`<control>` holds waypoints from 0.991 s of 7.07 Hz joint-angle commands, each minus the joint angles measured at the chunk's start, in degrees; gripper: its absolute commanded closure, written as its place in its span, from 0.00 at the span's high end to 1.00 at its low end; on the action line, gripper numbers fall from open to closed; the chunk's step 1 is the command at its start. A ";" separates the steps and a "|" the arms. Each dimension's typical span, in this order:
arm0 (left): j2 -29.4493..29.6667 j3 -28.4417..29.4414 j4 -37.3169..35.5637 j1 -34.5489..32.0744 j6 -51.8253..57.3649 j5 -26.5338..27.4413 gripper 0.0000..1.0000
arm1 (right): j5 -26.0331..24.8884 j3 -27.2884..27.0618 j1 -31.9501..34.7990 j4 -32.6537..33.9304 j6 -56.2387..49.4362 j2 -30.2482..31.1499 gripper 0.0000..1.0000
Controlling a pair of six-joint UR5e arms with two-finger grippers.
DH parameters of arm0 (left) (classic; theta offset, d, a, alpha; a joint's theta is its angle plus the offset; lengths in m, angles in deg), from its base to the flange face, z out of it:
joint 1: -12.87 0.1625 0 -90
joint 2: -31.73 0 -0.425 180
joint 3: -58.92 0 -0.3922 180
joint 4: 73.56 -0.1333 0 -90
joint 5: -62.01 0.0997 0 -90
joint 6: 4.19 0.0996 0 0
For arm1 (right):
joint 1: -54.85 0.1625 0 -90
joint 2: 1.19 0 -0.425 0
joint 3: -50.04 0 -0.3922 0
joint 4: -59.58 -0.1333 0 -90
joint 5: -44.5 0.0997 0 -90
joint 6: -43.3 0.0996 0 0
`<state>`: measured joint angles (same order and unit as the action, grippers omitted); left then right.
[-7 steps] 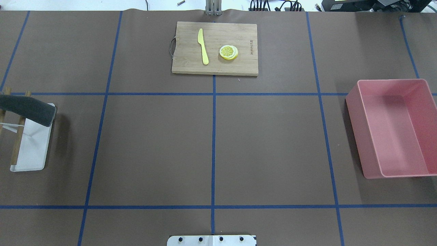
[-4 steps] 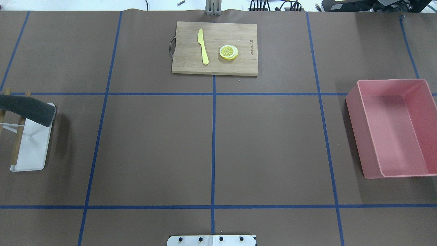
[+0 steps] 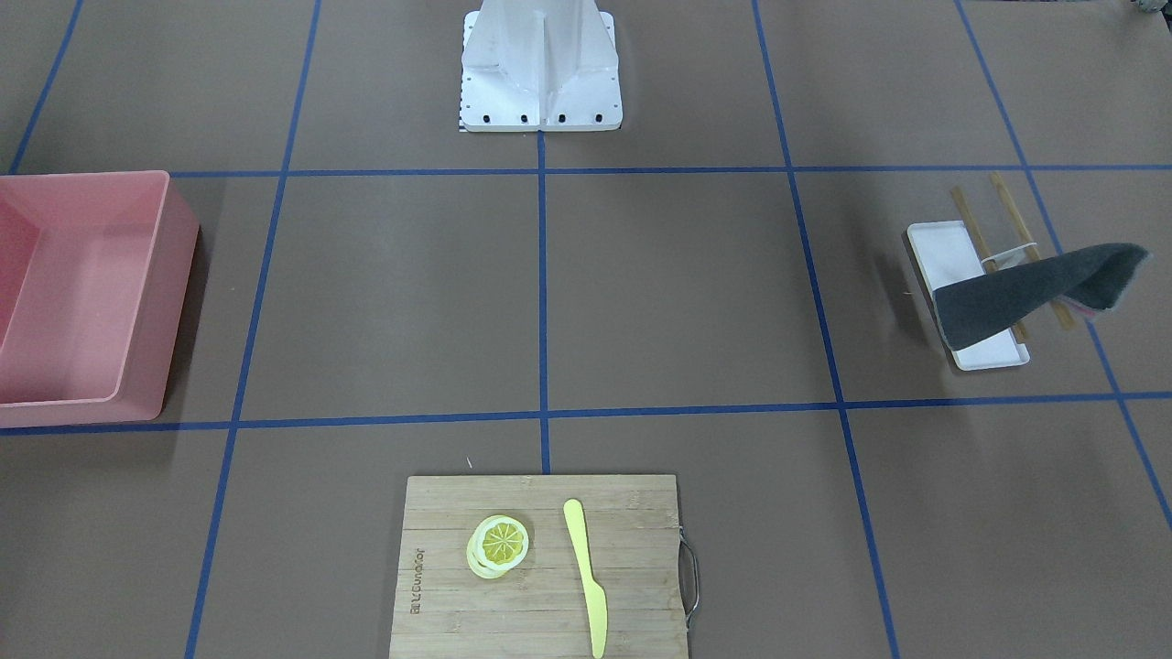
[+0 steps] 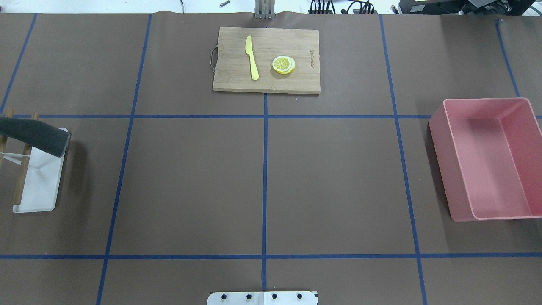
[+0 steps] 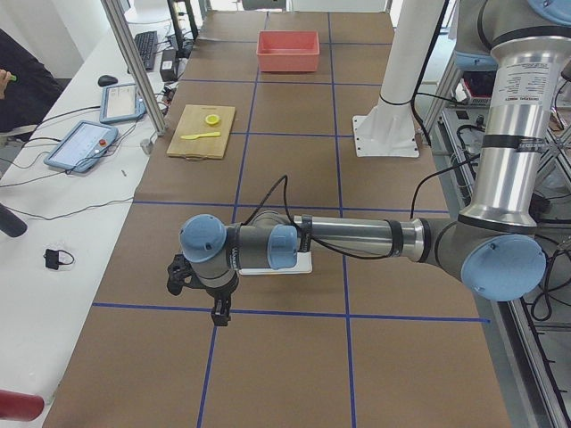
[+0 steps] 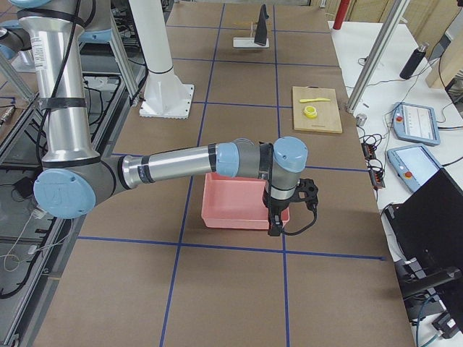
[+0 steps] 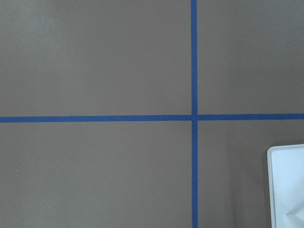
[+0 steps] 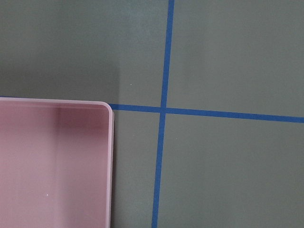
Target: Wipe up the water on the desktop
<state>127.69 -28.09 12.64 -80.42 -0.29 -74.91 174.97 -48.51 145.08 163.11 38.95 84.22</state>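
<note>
Front view: the brown desktop, gridded with blue tape, fills the frame. The cutting board bears a logo too small to read. Side views: the left gripper and right gripper hang over the desktop; whether their jaws are parted or closed cannot be told.

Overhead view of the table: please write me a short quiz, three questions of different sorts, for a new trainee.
1. Short answer: does any water show on the desktop?
2. True or false: the yellow knife lies on the cutting board.
3. The dark cloth is: A) draped over the rack above the white tray; B) flat on the desktop; C) on the cutting board.
Key: 1 none visible; 2 true; 3 A.
</note>
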 commanded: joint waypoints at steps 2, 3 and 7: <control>1.51 -0.71 -0.50 0.39 -2.64 0.33 0.99 | -0.57 -0.15 -0.31 -0.34 0.13 -0.15 1.00; 0.99 -3.14 0.02 0.39 -4.41 1.21 0.99 | 0.82 0.11 -0.31 -0.34 -0.04 0.37 1.00; 1.78 -10.27 -0.42 2.14 -24.69 -4.54 0.99 | 7.76 0.64 -0.31 -0.26 0.30 -0.06 1.00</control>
<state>129.46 -36.08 12.34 -79.09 -18.13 -75.61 180.70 -47.89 144.76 162.83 39.24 84.20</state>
